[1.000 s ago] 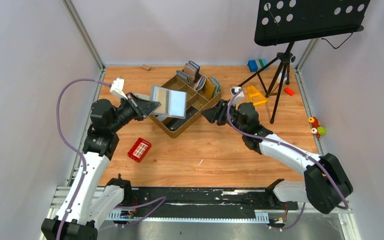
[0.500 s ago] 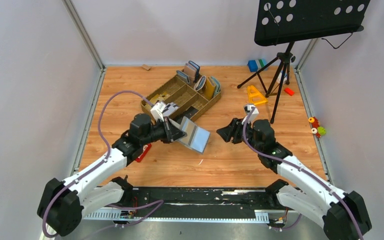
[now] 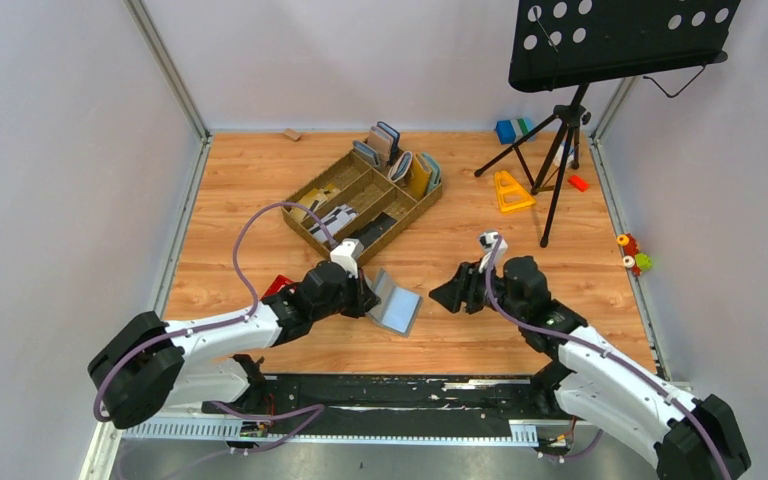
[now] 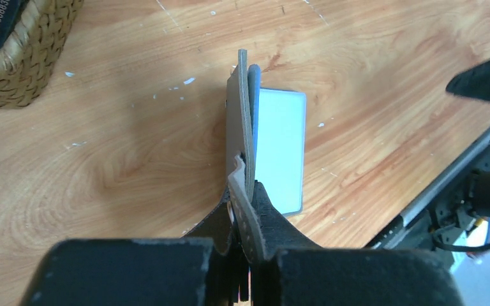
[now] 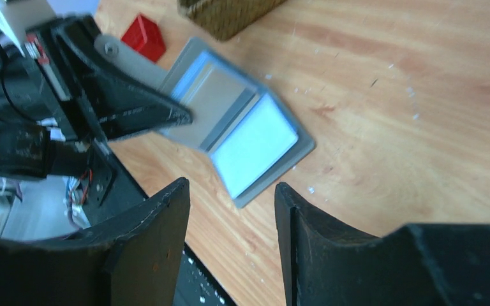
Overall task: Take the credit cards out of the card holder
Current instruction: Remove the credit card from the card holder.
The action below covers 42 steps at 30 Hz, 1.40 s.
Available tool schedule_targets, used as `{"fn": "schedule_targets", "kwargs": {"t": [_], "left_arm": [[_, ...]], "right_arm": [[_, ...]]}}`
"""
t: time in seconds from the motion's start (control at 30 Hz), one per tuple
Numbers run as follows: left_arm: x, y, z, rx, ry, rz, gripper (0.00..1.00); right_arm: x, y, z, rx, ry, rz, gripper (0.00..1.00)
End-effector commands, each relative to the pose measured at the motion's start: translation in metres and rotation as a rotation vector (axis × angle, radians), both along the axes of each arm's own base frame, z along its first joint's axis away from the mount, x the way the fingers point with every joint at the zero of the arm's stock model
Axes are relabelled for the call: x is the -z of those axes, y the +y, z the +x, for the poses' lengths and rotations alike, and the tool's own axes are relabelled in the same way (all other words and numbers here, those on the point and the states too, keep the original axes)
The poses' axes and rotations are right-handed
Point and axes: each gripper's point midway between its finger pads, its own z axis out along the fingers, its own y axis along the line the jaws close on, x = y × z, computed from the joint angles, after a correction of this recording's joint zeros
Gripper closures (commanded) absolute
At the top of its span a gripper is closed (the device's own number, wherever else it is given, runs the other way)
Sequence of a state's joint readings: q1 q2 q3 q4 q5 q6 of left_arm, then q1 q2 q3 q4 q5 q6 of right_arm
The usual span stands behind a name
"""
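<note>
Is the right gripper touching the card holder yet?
Apart. The right wrist view shows the right gripper open, bare wood between its fingertips and the card holder, which the left gripper pinches.

Pale walls (image 3: 60, 150), wooden tabletop (image 3: 240, 180), black music stand (image 3: 620, 40).

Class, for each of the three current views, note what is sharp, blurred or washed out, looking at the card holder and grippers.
Top external: evenly lit, sharp, only soft shadows on the table. Left wrist: the left gripper is a dark, unfocused foreground; the pale face of the card holder is nearly washed out. Right wrist: card holder slightly smeared; right gripper dark, little detail.
</note>
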<state>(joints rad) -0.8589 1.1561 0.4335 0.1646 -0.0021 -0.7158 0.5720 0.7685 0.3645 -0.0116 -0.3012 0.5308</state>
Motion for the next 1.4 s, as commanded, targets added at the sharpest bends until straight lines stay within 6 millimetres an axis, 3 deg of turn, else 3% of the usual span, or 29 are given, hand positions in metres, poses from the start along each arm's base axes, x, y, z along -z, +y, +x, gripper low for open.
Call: {"fn": "schedule_targets", "kwargs": {"t": [0.0, 0.2, 0.37, 0.53, 0.77, 0.83, 1.1, 1.37], "left_arm": [[-0.008, -0.004, 0.014, -0.030, -0.100, 0.000, 1.00], [-0.007, -0.003, 0.010, -0.016, -0.105, 0.015, 0.99], [-0.010, -0.003, 0.007, 0.006, -0.112, 0.013, 0.91], [-0.006, -0.002, 0.004, 0.017, -0.109, 0.021, 0.90], [-0.009, -0.004, 0.002, 0.045, -0.120, 0.013, 0.90], [-0.012, -0.005, 0.001, 0.059, -0.132, 0.010, 0.88], [-0.006, -0.007, -0.002, 0.082, -0.100, 0.043, 0.83], [0.005, -0.013, -0.004, 0.097, -0.052, 0.045, 0.83]], "right_arm": [[-0.005, 0.027, -0.014, -0.085, 0.009, 0.014, 0.48], [0.021, 0.043, -0.024, -0.099, 0.097, -0.019, 0.56], [0.042, 0.058, -0.023, -0.128, 0.153, -0.029, 0.62], [0.056, 0.070, -0.017, -0.147, 0.200, -0.052, 0.71], [0.080, 0.069, -0.017, -0.144, 0.261, -0.112, 0.98], [0.084, 0.069, -0.017, -0.143, 0.270, -0.125, 1.00], [0.083, 0.073, -0.015, -0.154, 0.275, -0.122, 1.00], [0.059, 0.074, -0.013, -0.159, 0.229, -0.098, 1.00]]}}
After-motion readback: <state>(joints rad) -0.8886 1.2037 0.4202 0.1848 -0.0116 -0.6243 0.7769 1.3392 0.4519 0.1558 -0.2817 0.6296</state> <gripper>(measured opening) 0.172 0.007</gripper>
